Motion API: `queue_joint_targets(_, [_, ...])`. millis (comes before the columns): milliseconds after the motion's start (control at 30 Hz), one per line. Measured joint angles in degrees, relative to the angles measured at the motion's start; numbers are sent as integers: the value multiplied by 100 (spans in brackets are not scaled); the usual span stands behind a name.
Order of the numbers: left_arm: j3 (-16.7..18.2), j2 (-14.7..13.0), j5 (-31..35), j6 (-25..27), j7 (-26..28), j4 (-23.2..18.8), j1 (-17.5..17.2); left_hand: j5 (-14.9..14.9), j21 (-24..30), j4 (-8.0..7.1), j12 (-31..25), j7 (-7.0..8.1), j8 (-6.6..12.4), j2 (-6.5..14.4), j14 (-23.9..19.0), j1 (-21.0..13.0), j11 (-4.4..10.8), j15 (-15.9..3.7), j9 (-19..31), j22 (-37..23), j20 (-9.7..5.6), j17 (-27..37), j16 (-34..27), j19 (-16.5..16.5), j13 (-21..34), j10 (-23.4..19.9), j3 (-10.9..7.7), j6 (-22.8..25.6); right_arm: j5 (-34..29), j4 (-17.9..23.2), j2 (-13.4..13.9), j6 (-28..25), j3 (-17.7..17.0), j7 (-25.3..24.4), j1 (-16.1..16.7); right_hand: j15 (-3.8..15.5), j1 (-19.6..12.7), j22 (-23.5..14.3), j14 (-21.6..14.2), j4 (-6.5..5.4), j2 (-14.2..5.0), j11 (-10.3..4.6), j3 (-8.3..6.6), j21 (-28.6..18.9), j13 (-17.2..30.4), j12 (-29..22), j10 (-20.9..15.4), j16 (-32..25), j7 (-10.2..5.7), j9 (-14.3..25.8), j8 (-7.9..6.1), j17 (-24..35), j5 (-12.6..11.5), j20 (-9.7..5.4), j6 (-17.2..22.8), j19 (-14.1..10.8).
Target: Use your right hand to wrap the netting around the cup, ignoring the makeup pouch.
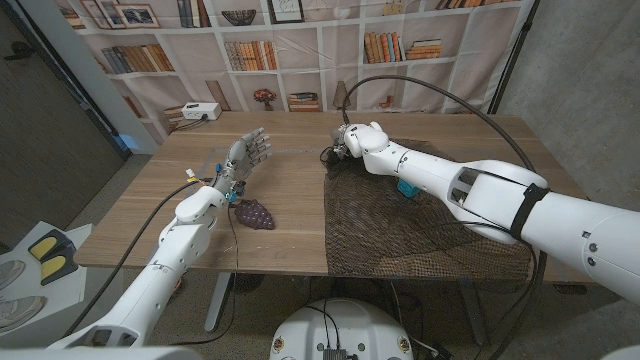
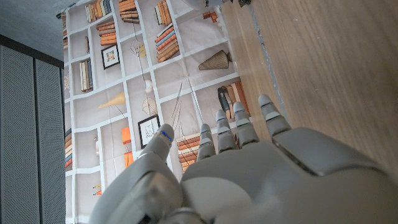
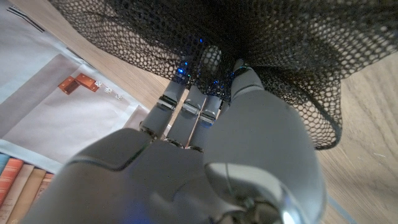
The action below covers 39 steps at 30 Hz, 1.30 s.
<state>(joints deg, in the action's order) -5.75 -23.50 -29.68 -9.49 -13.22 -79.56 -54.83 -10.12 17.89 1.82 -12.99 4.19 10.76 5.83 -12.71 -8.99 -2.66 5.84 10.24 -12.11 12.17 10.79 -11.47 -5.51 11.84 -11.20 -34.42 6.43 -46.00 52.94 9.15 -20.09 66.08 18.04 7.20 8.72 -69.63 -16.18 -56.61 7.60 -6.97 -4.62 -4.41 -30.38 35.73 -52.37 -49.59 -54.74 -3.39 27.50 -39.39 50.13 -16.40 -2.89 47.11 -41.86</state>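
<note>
Netting (image 1: pixel 420 225) (black open mesh), bunched

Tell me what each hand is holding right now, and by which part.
The right hand grips the netting at its far bunched edge, fingers dug into the mesh. The left hand holds nothing, fingers apart.

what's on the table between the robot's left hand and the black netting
In the head view, only bare wooden table lies between the left hand and the netting. The purple makeup pouch sits nearer the robot, beside the left forearm, not in that gap.
</note>
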Motion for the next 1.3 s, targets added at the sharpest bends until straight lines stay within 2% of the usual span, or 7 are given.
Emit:
queue_joint_targets(133, [-5,0,0,21,-5,7,15,0,0,0,0,0,0,0,0,0,0,0,0,0,0,0,0,0,0,0,0,0,-24,451,250,-36,-201,-334,224,28,-7,-28,-116,0,-7,12,1,-104,-7,0,-13,0,3,1,-77,-26,6,-30,-9,30])
queue_joint_targets(200, [-8,0,0,28,-6,13,24,0,0,0,0,0,0,0,0,0,0,0,0,0,0,0,0,0,0,0,0,0,-32,628,344,-66,-287,-452,312,39,-76,-46,-143,0,17,10,1,-137,-7,0,-52,0,21,2,-322,-26,28,-59,-88,63])
queue_joint_targets(267, [-15,2,0,35,-11,21,37,0,0,0,0,0,0,0,0,0,0,0,0,0,0,0,0,0,0,0,0,0,-48,890,477,-114,-411,-607,442,61,-82,-46,-205,1,23,10,1,-149,-12,0,-52,0,22,2,-354,-26,32,-36,-89,87])
queue_joint_targets(500, [-53,13,13,52,-45,66,108,0,0,0,0,0,0,0,0,0,0,0,0,0,0,0,0,0,0,0,0,0,-141,1829,912,-350,-850,-993,876,81,-83,-74,-225,1,23,51,1,-247,-6,-21,-93,51,22,3,-411,33,43,-80,-89,132])
queue_joint_targets(600, [-71,22,13,53,-47,85,138,0,0,0,0,0,0,39,0,39,0,0,0,0,0,0,0,0,0,0,0,0,-169,1891,940,-450,-878,-1089,907,81,-91,-74,-225,8,30,51,8,-268,-3,-21,-93,72,22,3,-412,70,43,-67,-90,179])
queue_joint_targets(633, [-78,25,20,68,-65,90,149,0,0,0,0,0,0,38,0,38,0,0,0,0,0,0,0,0,0,0,0,0,-177,2263,1103,-502,-1082,-1137,1099,81,-91,-74,-225,8,30,50,8,-273,7,-21,-92,90,22,4,-420,73,44,-67,-90,179])
queue_joint_targets(1300, [-168,39,98,168,-50,34,236,0,0,0,0,0,0,36,0,39,0,0,0,0,0,0,0,0,0,0,0,0,-44,3906,1776,-1470,-2158,-1742,2262,80,-201,-126,-224,-48,38,8,47,-465,78,-15,-50,288,-23,11,-543,229,66,-68,-106,381])
